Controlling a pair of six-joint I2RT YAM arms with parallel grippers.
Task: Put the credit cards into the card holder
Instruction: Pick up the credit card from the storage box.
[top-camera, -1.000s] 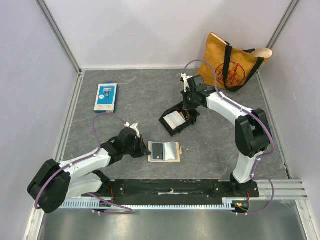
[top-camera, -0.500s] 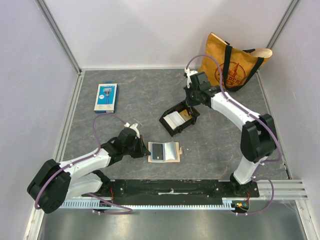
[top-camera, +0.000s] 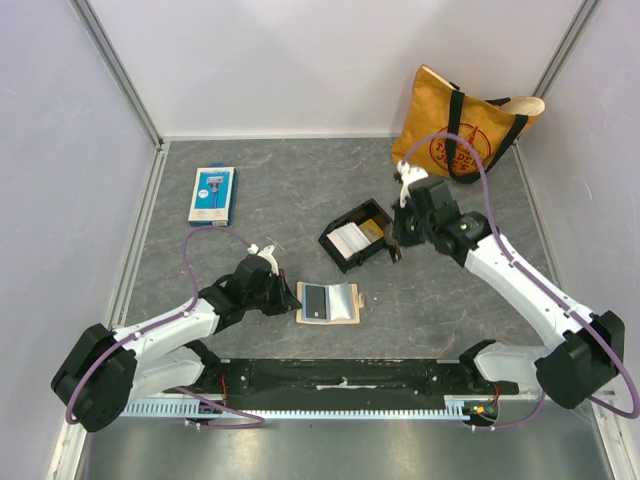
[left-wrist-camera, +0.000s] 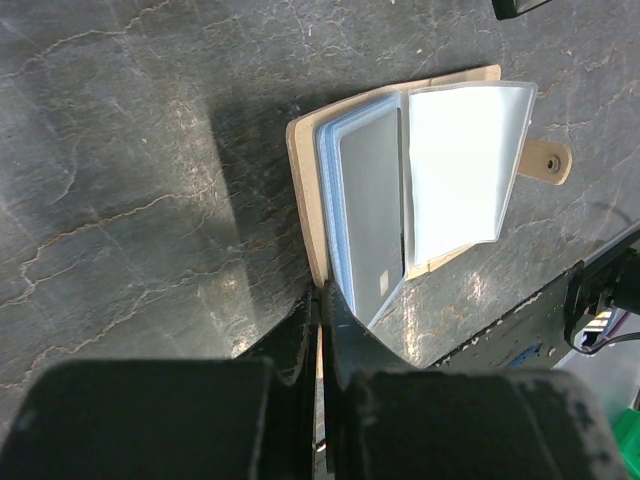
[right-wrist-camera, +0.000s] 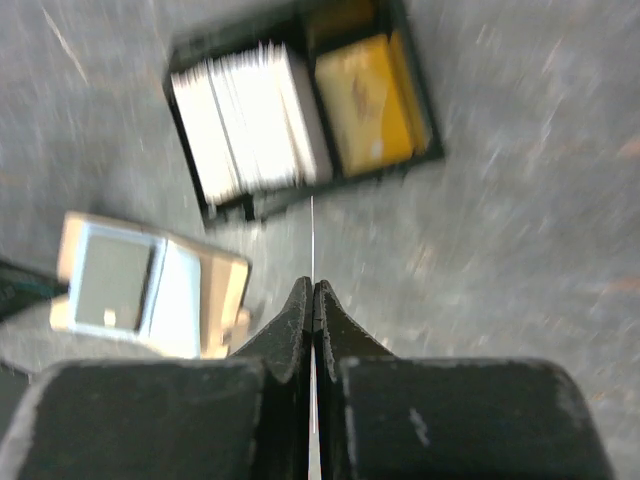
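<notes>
The tan card holder (top-camera: 345, 303) lies open near the front, with a grey card (top-camera: 316, 302) in its left sleeve. My left gripper (top-camera: 291, 298) is shut on the edge of the holder's left cover (left-wrist-camera: 305, 210). Behind it, a black tray (top-camera: 327, 240) holds white credit cards (right-wrist-camera: 250, 125) and a gold one (right-wrist-camera: 365, 100). My right gripper (top-camera: 397, 244) hovers just right of the tray. It is shut on a thin card (right-wrist-camera: 312, 235), seen edge-on between the pads. In the right wrist view the holder (right-wrist-camera: 210, 290) is lower left.
A yellow tote bag (top-camera: 465, 125) leans in the back right corner. A blue-and-white flat package (top-camera: 212, 194) lies at the back left. White walls close in the table on three sides, and a black rail (top-camera: 340, 380) runs along the front.
My right arm has swung away from above the tray, rightward and toward the front, carrying the thin card. The left arm and the holder have stayed still.
</notes>
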